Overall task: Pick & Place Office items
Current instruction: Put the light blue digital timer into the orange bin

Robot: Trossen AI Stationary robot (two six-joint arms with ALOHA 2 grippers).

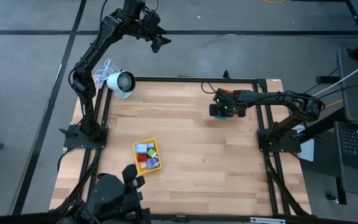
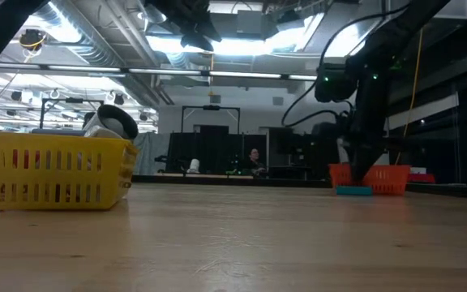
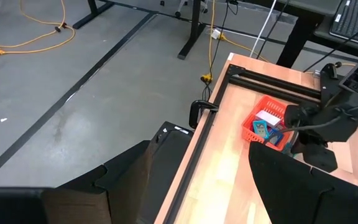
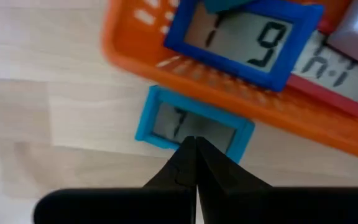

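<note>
My right gripper [image 4: 195, 142] is shut and points down over a light blue framed piece [image 4: 166, 121] that lies flat on the table beside the orange tray [image 4: 185, 74]. The low view shows this piece [image 2: 353, 191] in front of that tray [image 2: 383, 178]. Inside the tray lie a blue display piece [image 4: 241, 37] and a red one [image 4: 347, 93]. The yellow tray [image 1: 146, 144] near the table's near edge holds several small coloured pieces [image 1: 145, 157]. My left gripper [image 1: 158, 41] is open, raised high beyond the table's far edge. My right gripper comes from above with its shut fingertips [image 4: 185, 155] over the edge of the light blue piece's frame [image 4: 194, 134]. I cannot tell whether they touch it. The piece lies flat on the table.
A white round device with a cord [image 1: 122, 83] sits at the far left corner. Black frame rails [image 1: 263, 118] border the table. Bare wood [image 1: 204, 162] lies between the two trays. A person [image 2: 254, 158] shows far off in the room.
</note>
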